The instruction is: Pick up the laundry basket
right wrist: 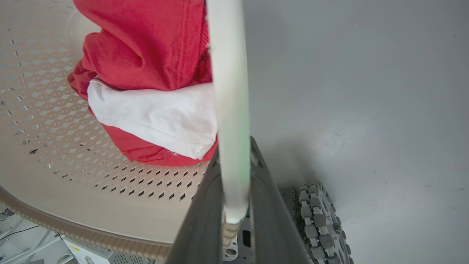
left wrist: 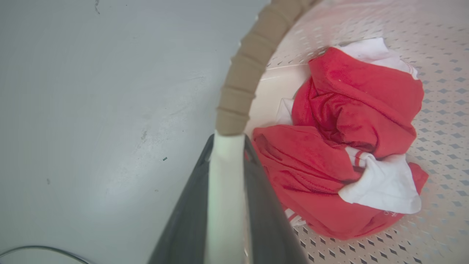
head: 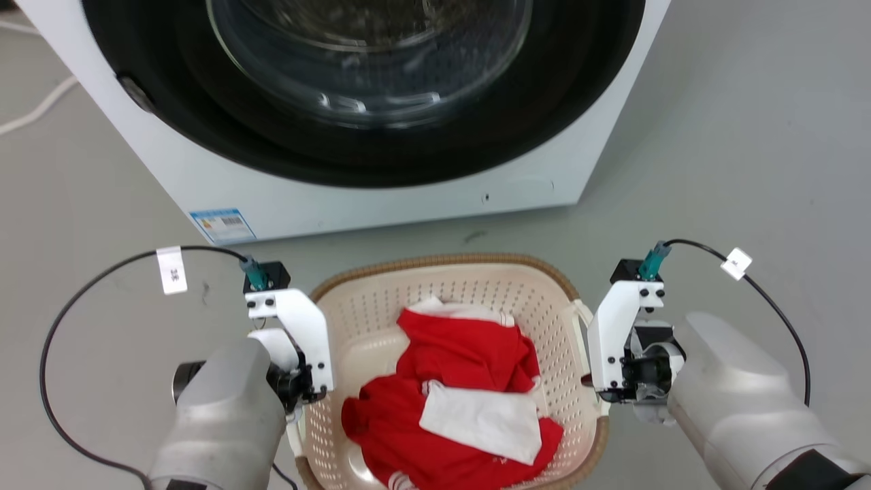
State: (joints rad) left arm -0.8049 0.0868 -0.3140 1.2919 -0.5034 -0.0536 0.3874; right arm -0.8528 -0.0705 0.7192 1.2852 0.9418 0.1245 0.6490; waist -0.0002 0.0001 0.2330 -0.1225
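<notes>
The cream laundry basket (head: 449, 262) with a brown woven-look rim sits low in the head view, in front of the washer, holding red and white clothes (head: 463, 361). My left gripper (head: 299, 401) is at its left side. In the left wrist view my left gripper (left wrist: 227, 137) has both dark fingers shut on the white side handle (left wrist: 225, 190), just below the rim (left wrist: 245, 73). My right gripper (head: 599, 388) is at the basket's right side. The right wrist view shows that gripper (right wrist: 234, 143) shut on the other white handle (right wrist: 229, 91). I cannot tell whether the basket rests on the floor.
A white front-loading washer (head: 340, 197) with a dark round door stands just beyond the basket. Grey floor lies to both sides. A white cord (head: 41, 105) runs over the floor at far left. The robot's base and a roller wheel (right wrist: 318, 220) show beneath the basket's near edge.
</notes>
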